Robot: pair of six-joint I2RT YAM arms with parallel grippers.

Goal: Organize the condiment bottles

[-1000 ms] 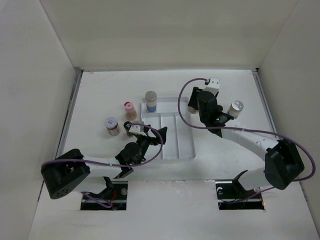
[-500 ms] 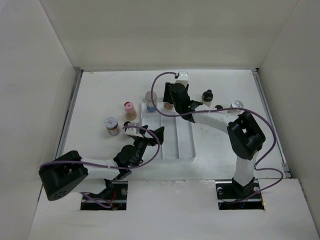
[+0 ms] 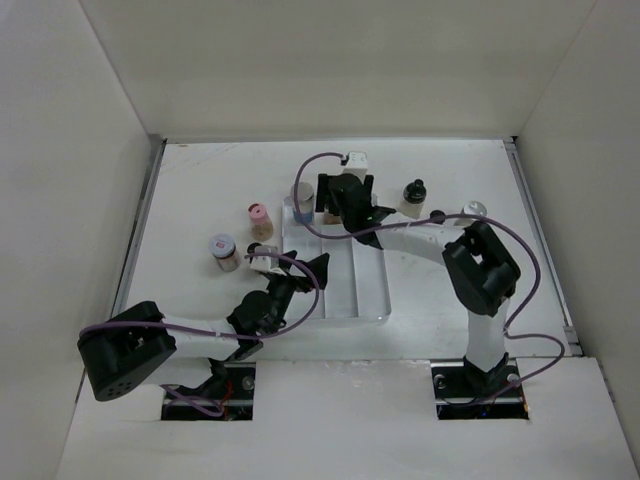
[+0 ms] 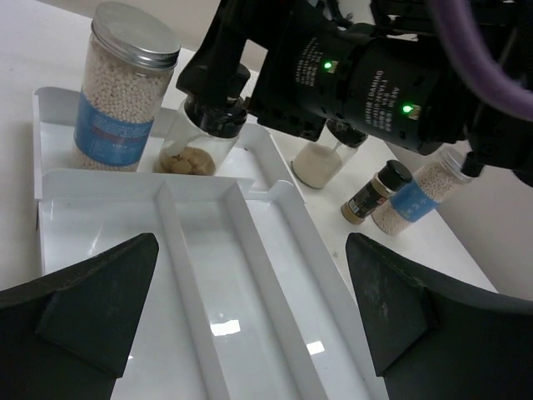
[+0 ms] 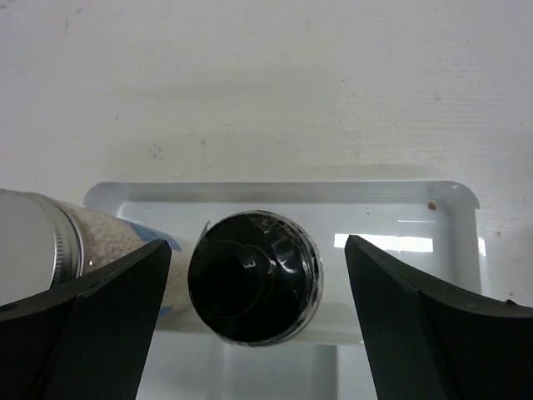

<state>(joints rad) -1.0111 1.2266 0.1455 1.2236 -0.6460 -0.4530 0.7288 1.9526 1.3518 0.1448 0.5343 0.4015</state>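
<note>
Right fingers (image 5: 83, 317) shifted left, straddling black-capped jar (image 5: 254, 275) beside silver-capped jar (image 5: 33, 237)

From above, the right hand (image 3: 336, 206) covers the far end of the tray (image 3: 345, 280), hiding the black-capped jar (image 5: 252, 277) and part of the silver-capped jar (image 3: 300, 197). The right arm (image 3: 480, 270) hides most of a silver-topped jar (image 3: 472, 209) near the right edge of the surface (image 3: 200, 190). In the left wrist view the labels (image 4: 108, 133) are too blurred to read, and the hand hides the top of the white-filled bottle (image 4: 319, 167). The right wrist view cuts the silver-capped jar at its left edge.
</note>
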